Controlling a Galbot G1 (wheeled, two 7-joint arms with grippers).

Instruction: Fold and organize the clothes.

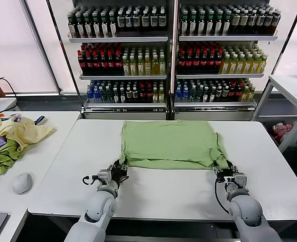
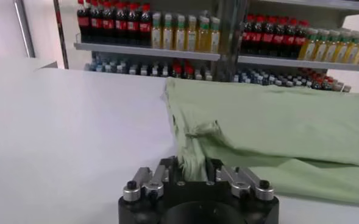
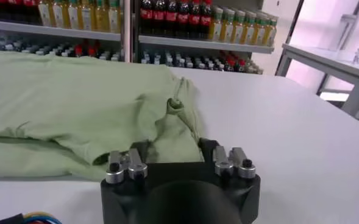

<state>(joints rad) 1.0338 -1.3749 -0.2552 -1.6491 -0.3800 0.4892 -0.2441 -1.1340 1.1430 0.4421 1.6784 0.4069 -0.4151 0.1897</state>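
Left gripper [image 2: 194,176] closing on green shirt [image 2: 277,122] corner

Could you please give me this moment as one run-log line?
stage: fold start | left gripper: closing on green shirt, near-left corner | right gripper: closing on green shirt, near-right corner | shirt: flat on white table

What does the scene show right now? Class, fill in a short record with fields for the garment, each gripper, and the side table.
garment: light green cotton shirt, lying flat on the white table, partly folded
left gripper: at the shirt's near left corner, fabric bunched between its fingers
right gripper: at the near right corner, fabric between its fingers
side table: pale yellow garment, olive-green cloth, grey mouse
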